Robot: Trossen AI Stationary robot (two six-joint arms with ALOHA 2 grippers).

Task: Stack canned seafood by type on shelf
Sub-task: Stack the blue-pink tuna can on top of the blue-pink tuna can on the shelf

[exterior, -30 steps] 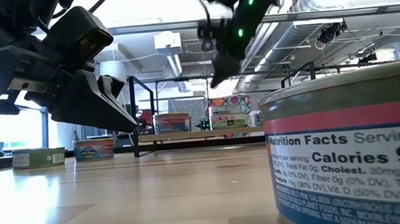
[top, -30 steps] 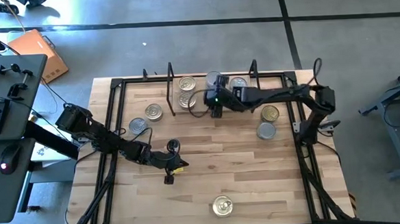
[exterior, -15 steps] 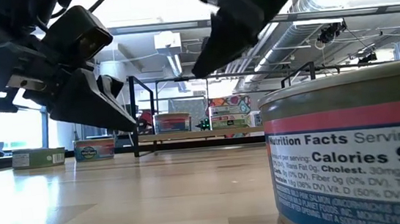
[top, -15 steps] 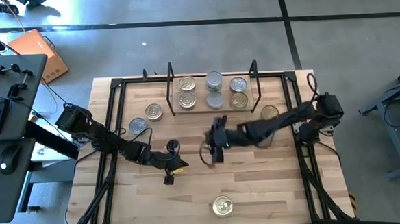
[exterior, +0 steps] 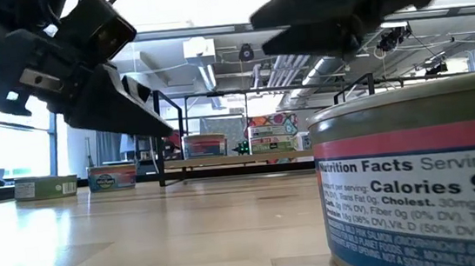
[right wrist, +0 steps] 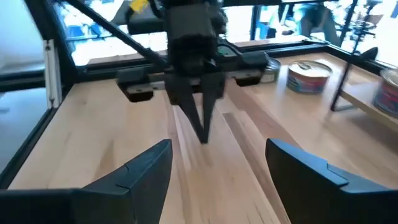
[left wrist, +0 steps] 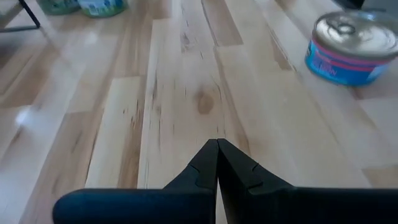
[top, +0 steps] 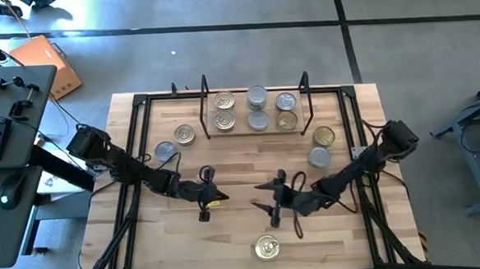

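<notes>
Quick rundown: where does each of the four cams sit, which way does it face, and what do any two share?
High: overhead, straight down; both arms, low light-wood shelf.
Low: tabletop level, facing the room; big labelled tin close, arms above.
Left wrist: past the shut left gripper toward a silver-lidded round tin.
Right wrist: past the open right gripper at the left gripper.
Shared: high and left wrist both show the lone tin near the table's front edge.
</notes>
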